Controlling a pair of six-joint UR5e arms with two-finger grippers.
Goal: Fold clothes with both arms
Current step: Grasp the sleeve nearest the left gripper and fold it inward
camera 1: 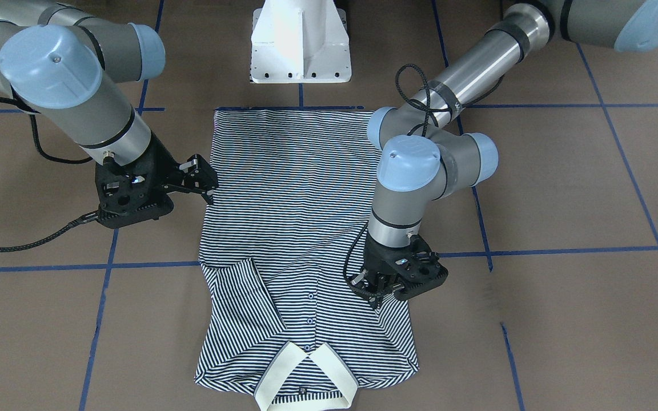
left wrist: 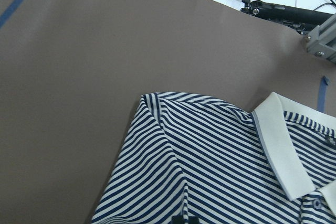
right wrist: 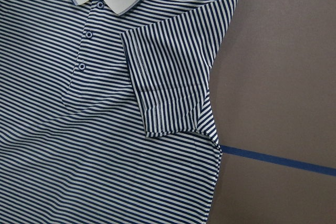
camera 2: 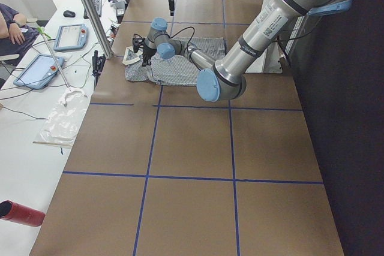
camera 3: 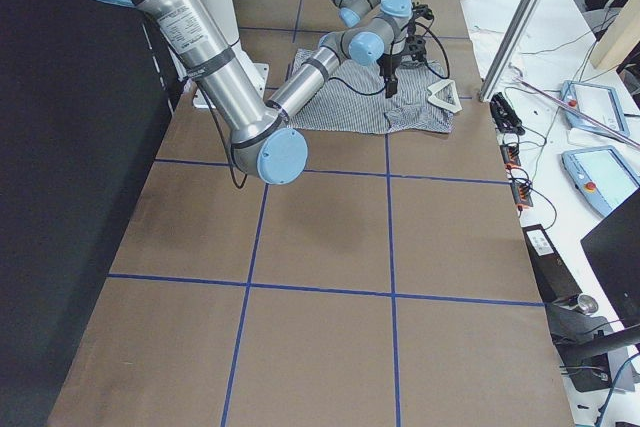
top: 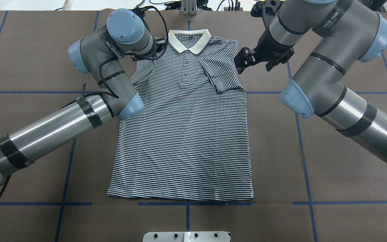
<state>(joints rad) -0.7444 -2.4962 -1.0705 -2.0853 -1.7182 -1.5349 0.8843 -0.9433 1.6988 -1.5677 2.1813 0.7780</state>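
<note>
Across the table, front-facing view: the polo shirt (camera 1: 295, 200) is lying face up and flat on the table (camera 1: 563, 188), with its collar (camera 1: 306, 371) on the side away from the robot. Its left sleeve (camera 1: 243, 302) is lying folded in over the chest, so I am judging the right sleeve to be the step in hand. The left gripper (camera 1: 376, 295) is pointing down onto that shoulder, jaws narrow and tips at the cloth; I cannot tell whether they are pinching it. The right gripper (camera 1: 208, 185) is hanging spread wide, holding nothing, just beside the shirt's edge.

Overhead view: the left wrist is hiding its gripper, and the right sleeve (top: 142, 72) is showing rumpled beneath it. To fold well, I am planning to pinch a single layer at the cuff, lift low, and lay it across to mirror the left sleeve without dragging the body.

Left wrist view: shoulder seam and collar are filling the lower right of the frame just ahead of the gripper.

Right wrist view: the folded sleeve is lying below, apart from the gripper.
</note>
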